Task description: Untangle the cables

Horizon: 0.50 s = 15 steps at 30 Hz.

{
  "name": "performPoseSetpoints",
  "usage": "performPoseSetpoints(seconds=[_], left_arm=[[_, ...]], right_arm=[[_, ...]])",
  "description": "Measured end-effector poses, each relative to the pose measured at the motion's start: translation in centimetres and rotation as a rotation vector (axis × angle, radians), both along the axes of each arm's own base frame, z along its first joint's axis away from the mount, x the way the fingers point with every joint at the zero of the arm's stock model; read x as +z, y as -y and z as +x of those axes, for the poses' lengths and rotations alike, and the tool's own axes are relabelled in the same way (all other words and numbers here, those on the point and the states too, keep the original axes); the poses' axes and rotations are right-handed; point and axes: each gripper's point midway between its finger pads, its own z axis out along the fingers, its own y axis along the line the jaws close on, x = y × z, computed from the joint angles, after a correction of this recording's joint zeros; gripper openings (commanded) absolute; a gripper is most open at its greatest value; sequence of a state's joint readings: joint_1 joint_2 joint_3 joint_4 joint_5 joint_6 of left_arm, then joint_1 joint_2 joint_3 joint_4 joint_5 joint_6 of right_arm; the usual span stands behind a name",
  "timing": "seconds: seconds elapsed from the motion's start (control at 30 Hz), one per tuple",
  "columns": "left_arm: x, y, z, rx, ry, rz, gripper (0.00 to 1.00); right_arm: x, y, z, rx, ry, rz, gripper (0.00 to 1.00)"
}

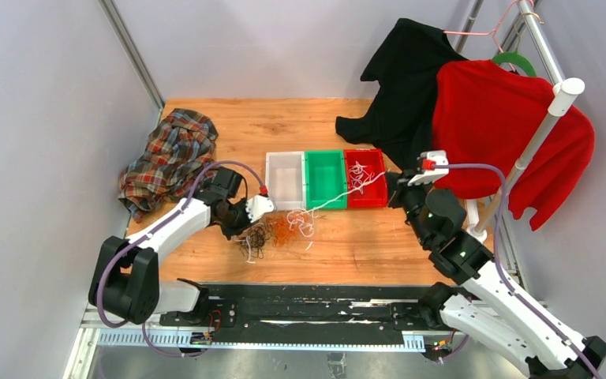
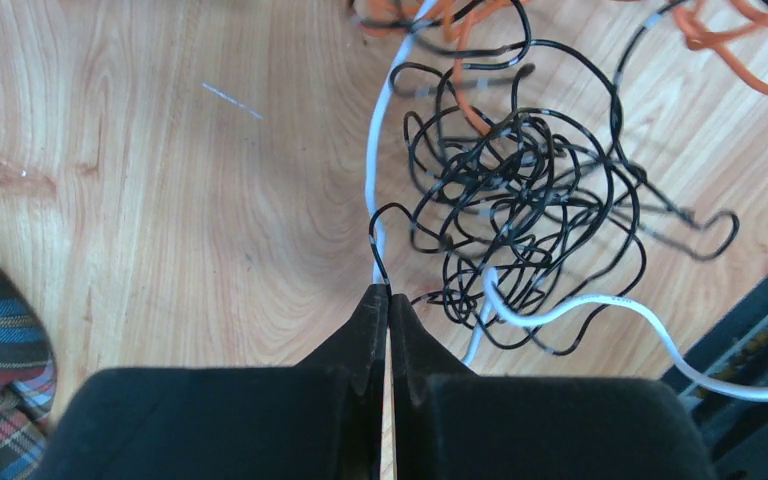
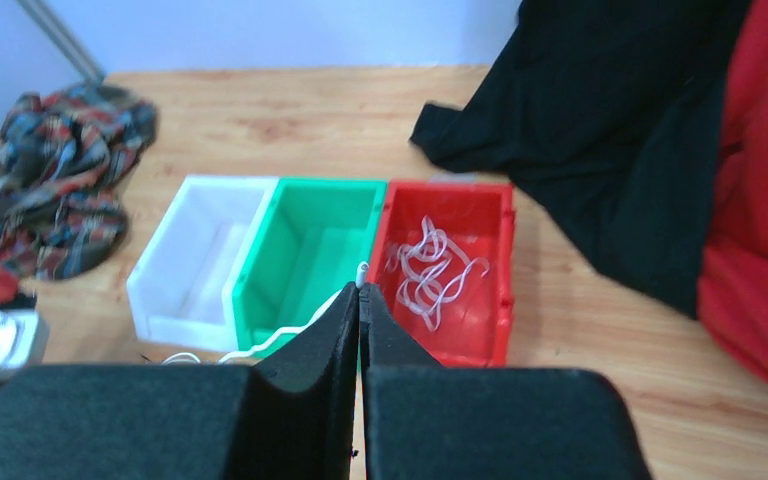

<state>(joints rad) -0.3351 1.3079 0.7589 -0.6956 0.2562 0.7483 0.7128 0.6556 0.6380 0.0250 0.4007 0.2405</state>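
Left gripper [image 2: 387, 295]: I've got it pinched shut on a black cable [image 2: 375, 235]. A white cable [image 2: 375, 150] runs just beside the tips; I can't tell if it's caught too.
Tangle [image 2: 520, 190]: black knot on the table [image 2: 160, 200], touching the orange cables [image 1: 284, 230].
Green bin [image 3: 305, 185]: the white cable stretches across its front.
Right gripper [image 3: 360, 290]: clamped on a white cable's end.
Plan: anchor left, draw right away slowly, and stop if the knot lifts.

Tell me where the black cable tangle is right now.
In the top view, the black cable tangle lies left of centre on the table, just nearer the arms than the white bin, between the orange cables and the left gripper.
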Motion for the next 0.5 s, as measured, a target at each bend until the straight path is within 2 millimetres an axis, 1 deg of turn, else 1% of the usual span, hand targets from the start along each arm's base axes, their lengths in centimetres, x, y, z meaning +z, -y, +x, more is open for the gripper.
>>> performPoseSetpoints(seconds=[0.07, 0.2, 0.3, 0.37, 0.5], left_arm=[[-0.4, -0.6, 0.0, -0.012, 0.02, 0.029, 0.01], [-1.8, -2.5, -0.4, -0.051, 0.058, 0.124, 0.01], [-2.2, -3.6, -0.1, -0.082, 0.108, 0.183, 0.01], [-2.4, -4.8, -0.1, -0.099, 0.134, 0.243, 0.01], [-2.9, -6.3, 0.0, -0.132, 0.162, 0.326, 0.01]], right_arm=[[2.0, 1.0, 0.5, -0.033, 0.027, -0.001, 0.01], [6.5, 2.6, 1.0, -0.081, 0.094, 0.006, 0.01], [9.3, 3.9, 1.4, -0.121, 0.139, 0.008, 0.01], [11.3, 5.3, 1.7, -0.17, 0.175, 0.01, 0.01], [14.8, 8.2, 1.8, -0.271, 0.243, 0.018, 0.01]])
